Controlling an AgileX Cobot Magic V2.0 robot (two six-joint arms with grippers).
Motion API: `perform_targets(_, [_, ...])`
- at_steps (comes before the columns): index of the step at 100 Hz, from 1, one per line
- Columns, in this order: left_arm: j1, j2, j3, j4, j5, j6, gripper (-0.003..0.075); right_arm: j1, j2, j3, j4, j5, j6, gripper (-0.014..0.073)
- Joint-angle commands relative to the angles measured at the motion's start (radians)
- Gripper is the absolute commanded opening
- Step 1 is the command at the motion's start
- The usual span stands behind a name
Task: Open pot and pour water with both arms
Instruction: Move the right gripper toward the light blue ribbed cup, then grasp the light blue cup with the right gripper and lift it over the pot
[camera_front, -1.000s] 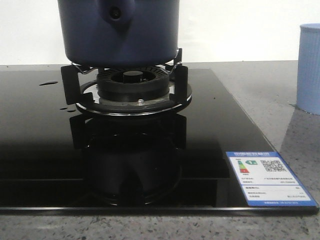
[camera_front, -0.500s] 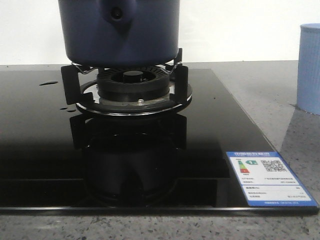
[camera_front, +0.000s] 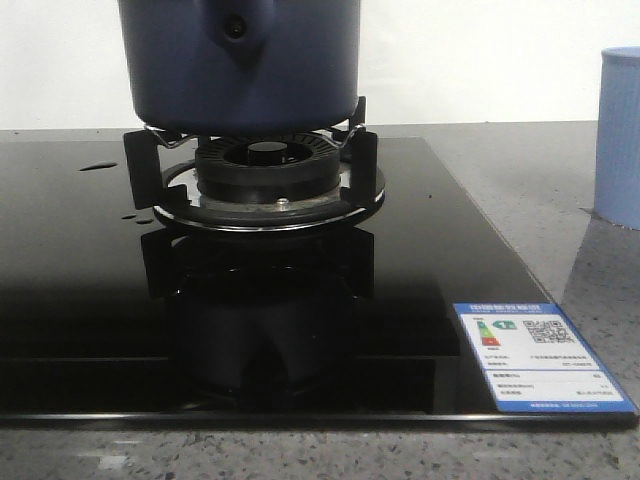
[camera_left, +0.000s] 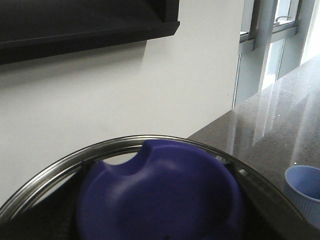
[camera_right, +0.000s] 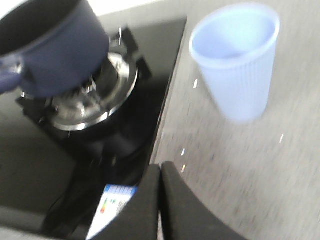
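Note:
The dark navy-blue pot (camera_front: 240, 70) stands on the gas burner (camera_front: 265, 165), its handle bracket with the rivet facing me. In the right wrist view the pot (camera_right: 50, 45) has no lid on it. A steel-rimmed lid (camera_left: 125, 142) with a blue knob (camera_left: 160, 195) fills the near part of the left wrist view, held up in the air; my left fingers are hidden behind it. My right gripper (camera_right: 161, 172) is shut and empty, above the counter at the cooktop's front right corner. Neither gripper shows in the front view.
A pale-blue ribbed cup (camera_front: 620, 140) stands on the grey stone counter (camera_front: 540, 180) to the right of the black glass cooktop (camera_front: 80, 280); it also shows in the right wrist view (camera_right: 237, 60). An energy label (camera_front: 540, 355) sits on the cooktop's front right corner.
Nothing has visibly moved in the front view; the whole picture has only shifted very slightly to the right.

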Motion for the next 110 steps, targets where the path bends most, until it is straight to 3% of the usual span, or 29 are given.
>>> perform_targets(1, [0.002, -0.087, -0.020, 0.030, 0.010, -0.090, 0.0316, 0.004, 0.021, -0.030, 0.016, -0.118, -0.102, -0.0012])
perform_targets(12, [0.002, -0.149, 0.004, 0.085, -0.019, -0.144, 0.0316, 0.004, 0.021, -0.027, -0.003, -0.192, -0.181, 0.0139])
perform_targets(29, [0.004, -0.230, 0.056, 0.085, -0.044, -0.159, 0.0316, 0.004, 0.025, -0.008, -0.110, -0.338, -0.183, 0.0491])
perform_targets(38, [0.004, -0.260, 0.068, 0.085, -0.048, -0.161, 0.0316, 0.004, 0.038, 0.020, -0.127, -0.388, -0.183, 0.0587])
perform_targets(67, [0.004, -0.288, 0.070, 0.079, -0.048, -0.163, 0.0316, 0.004, 0.055, 0.184, -0.127, -0.664, -0.183, 0.0595])
perform_targets(110, [0.004, -0.285, 0.070, 0.077, -0.060, -0.163, 0.0316, 0.080, 0.128, 0.255, -0.105, -0.744, -0.183, 0.0594])
